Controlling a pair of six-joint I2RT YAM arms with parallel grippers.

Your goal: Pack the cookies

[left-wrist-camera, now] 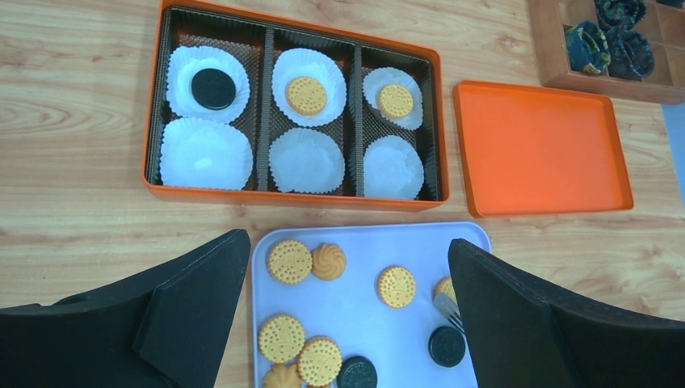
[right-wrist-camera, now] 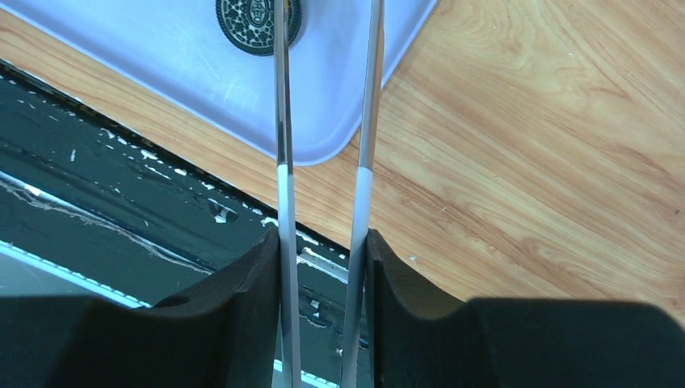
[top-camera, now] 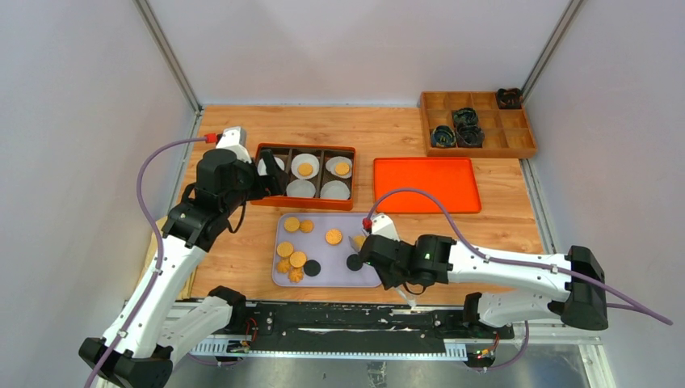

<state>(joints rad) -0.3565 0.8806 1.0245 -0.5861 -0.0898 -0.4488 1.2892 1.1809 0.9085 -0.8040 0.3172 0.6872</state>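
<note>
Several cookies, golden ones [top-camera: 334,237] and black ones [top-camera: 313,267], lie on a lavender tray [top-camera: 331,259]. The orange box [top-camera: 305,149] holds white paper cups. One cup has a black cookie [left-wrist-camera: 213,88], two have golden cookies [left-wrist-camera: 307,94]. My left gripper [top-camera: 271,174] is open and empty, by the box's left end; in its wrist view [left-wrist-camera: 347,246] the tray lies between its fingers. My right gripper [top-camera: 380,259] is shut on metal tongs [right-wrist-camera: 281,121]. The tong tips [left-wrist-camera: 447,307] are at a golden cookie [right-wrist-camera: 250,16] on the tray's right side; the tips are cut off in the right wrist view.
An orange lid [top-camera: 425,184] lies right of the box. A wooden compartment box [top-camera: 476,121] with dark wrapped items stands at the back right. The tray's corner [right-wrist-camera: 339,149] lies near the table's front edge and a black rail [top-camera: 347,319].
</note>
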